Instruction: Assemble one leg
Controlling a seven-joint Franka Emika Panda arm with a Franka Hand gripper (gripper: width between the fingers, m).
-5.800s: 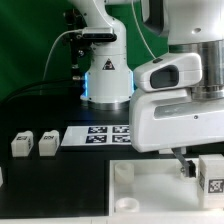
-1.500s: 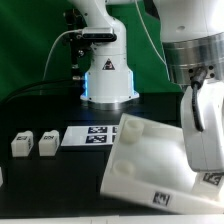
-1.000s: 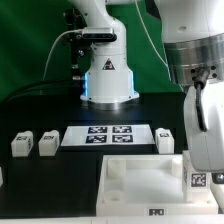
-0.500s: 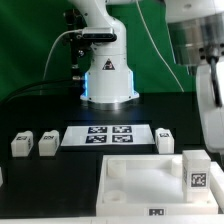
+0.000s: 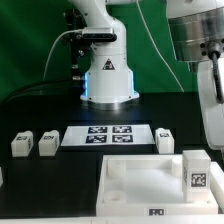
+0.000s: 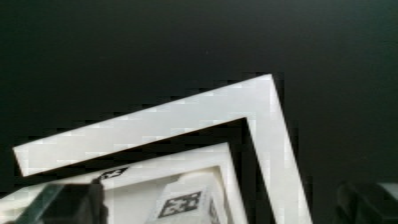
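One leg (image 5: 197, 172) stands upright on the panel (image 5: 140, 182), at its corner toward the exterior view's right. Three more legs sit beside the marker board (image 5: 109, 135). Gripper's out of view, can't tell its state.

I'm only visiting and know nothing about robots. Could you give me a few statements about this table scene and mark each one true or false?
1. Two small tagged legs sit side by side at the exterior view's left. True.
2. The marker board stands upright. False: it lies flat on the table.
3. The large white panel lies in the foreground. True.
4. A tagged leg stands on the panel at its corner on the exterior view's right. True.
5. The tool is squeezing a leg. False: the exterior view shows no leg being held, and the tool itself is not visible.
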